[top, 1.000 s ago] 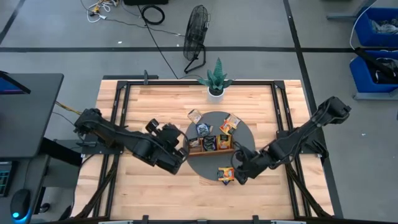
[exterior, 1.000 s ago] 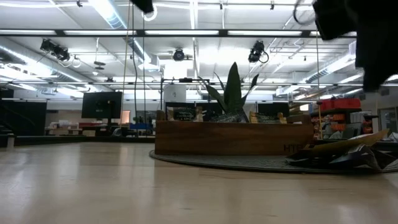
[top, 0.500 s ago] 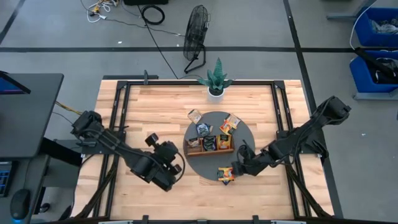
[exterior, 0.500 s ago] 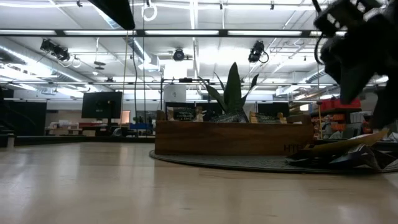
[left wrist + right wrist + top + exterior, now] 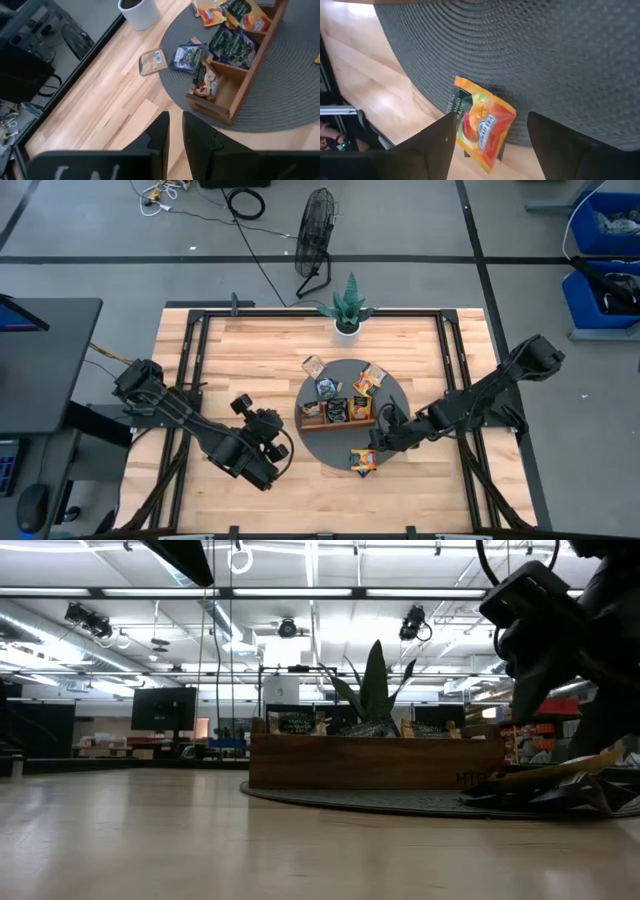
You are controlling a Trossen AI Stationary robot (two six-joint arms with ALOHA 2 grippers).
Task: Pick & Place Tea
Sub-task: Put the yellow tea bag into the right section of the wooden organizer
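Nearest, at the round mat's [image 5: 392,395] six o'clock edge, an orange-yellow tea sachet [image 5: 362,460] lies flat, partly over bare worktop [image 5: 240,350]. Just beside it at three o'clock hovers the right tool [image 5: 374,445], fingers spread wide and empty. Leftward, the left tool [image 5: 277,455] is closed, empty. Farther, more sachets fill the wooden tray [image 5: 338,421].

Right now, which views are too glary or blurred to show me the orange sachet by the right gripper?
Low view: bright ceiling lights, the right gripper a dark blurred silhouette, the sachets at the mat's edge hard to read. Right wrist view: orange sachet evenly lit and legible between open fingers. High view: even light, sachet small.
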